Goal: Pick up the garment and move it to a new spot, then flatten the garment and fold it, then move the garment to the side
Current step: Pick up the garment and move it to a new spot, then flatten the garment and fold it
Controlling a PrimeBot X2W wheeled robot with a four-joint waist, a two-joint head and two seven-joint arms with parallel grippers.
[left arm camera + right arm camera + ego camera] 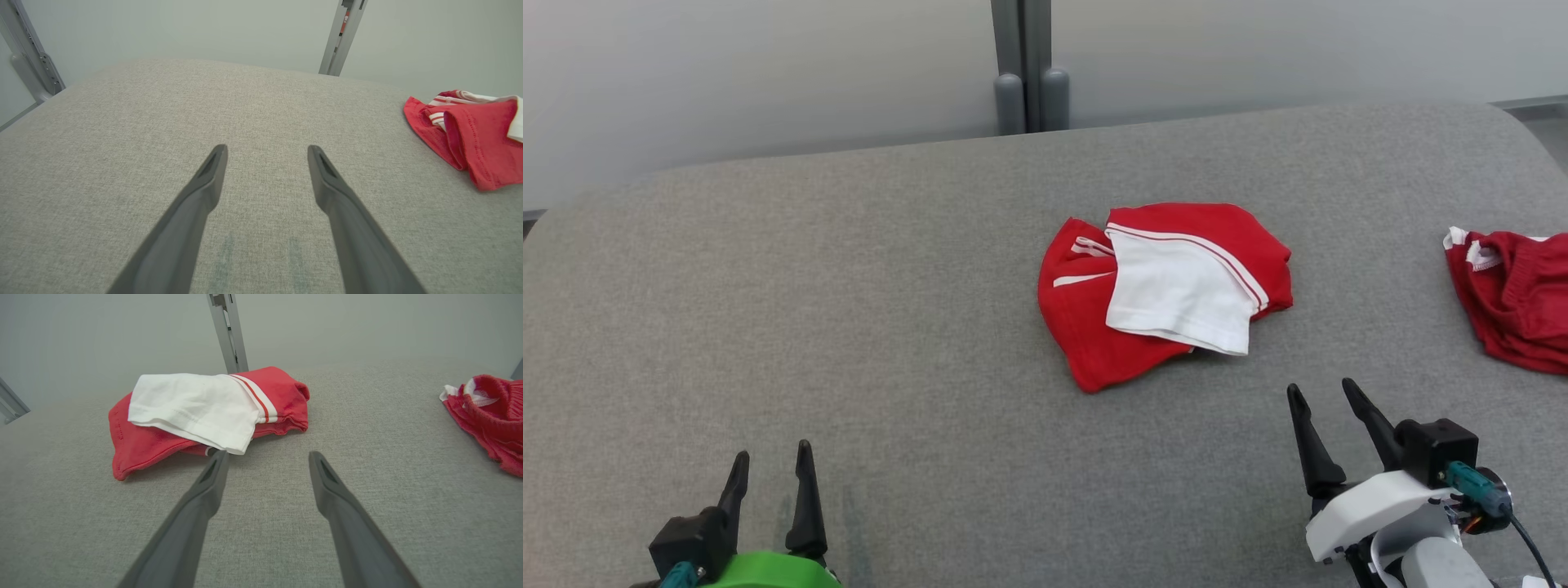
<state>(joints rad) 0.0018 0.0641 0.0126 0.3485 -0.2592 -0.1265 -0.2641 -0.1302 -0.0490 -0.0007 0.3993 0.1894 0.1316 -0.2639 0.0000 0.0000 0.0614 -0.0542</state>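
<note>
Where the fingers (204,192) stand: left gripper (772,452) spread, empty; right gripper (1320,387) spread, empty, tips near garment (1164,290).
Count: two grippers, two clothing items.
Garment: mid tabletop (849,286), crumpled, red, white panel on top, red-white stripe trim.
Second garment (1515,302): darker red, white trim, right edge, well apart.

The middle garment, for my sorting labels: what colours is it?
The garment is red with a white panel and thin red-white stripes; best in head view.
</note>
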